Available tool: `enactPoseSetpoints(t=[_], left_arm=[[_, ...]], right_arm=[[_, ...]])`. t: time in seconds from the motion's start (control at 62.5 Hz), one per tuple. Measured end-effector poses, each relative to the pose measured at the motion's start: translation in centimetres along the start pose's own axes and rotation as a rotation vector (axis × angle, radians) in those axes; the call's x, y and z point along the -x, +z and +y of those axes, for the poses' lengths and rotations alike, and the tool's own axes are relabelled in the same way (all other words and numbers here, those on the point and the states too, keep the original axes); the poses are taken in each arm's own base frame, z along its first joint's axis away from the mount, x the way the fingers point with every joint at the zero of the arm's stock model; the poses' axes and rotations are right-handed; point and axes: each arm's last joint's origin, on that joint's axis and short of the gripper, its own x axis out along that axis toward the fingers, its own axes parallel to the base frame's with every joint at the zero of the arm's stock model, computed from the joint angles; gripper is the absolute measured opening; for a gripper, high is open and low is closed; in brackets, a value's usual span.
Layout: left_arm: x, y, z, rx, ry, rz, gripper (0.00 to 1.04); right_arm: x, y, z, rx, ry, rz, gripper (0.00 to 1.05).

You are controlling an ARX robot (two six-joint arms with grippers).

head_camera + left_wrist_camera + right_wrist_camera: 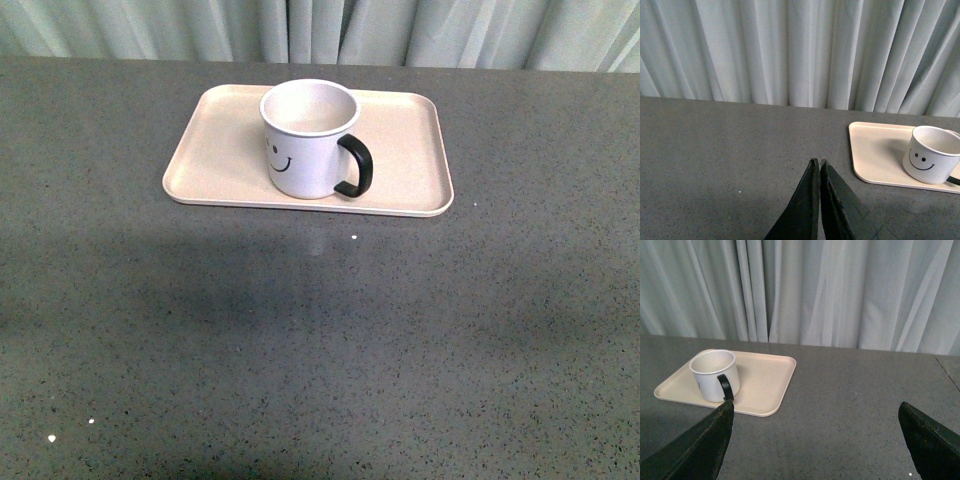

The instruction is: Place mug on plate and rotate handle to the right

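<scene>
Left gripper: in the left wrist view its jaws are pressed together, with nothing between them.
Mug from the left gripper: the mug stands upright on the plate, well apart from the closed tips, with its smiley face toward this camera.
Right gripper: in the right wrist view its jaws are spread wide and it is empty.
Mug from the right gripper: the mug sits on the plate, clear of the gripper. The handle is turned toward this gripper.
Arms, front view: neither is in view.
Mug, front view: upright in the upper centre of the frame, inside the plate's rim. The handle points right and slightly toward the camera.
Task state: placing looks done, and only a small turn of the handle seems left, if any.
Risk, overshoot: a firm twist could swing the handle past right.
Risk, sliding: a push on the handle alone might shift the mug toward the rim, or drag the light plate across the counter.
Risk, tipping: a wide-open approach could clip the mug's lip.
</scene>
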Motion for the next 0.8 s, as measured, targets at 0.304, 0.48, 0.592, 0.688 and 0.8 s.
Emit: enactPoseSetpoints(t=[0.304, 0.48, 0.592, 0.688, 0.8], left_arm=[[0.0, 0.0, 0.0, 0.000, 0.000, -0.001, 0.76], [0.0, 0.0, 0.0, -0.002, -0.001, -0.001, 0.95], [0.0, 0.0, 0.0, -0.002, 0.001, -0.001, 0.95], [0.0, 0.0, 0.0, -0.002, 0.001, -0.001, 0.95], [0.0, 0.0, 0.0, -0.002, 0.001, -0.001, 0.95]], right_arm=[[0.0, 0.0, 0.0, 0.000, 0.000, 0.000, 0.96], [-1.0, 0.9, -0.8, -0.028, 0.328, 0.631, 0.96], [-4.8, 3.2, -2.8, -0.024, 0.321, 0.677, 0.96], [-10.8, 5.4, -4.6, 0.072, 0.273, 0.627, 0.96], [-16.3, 5.5, -3.8, 0.096, 0.321, 0.651, 0.96]])
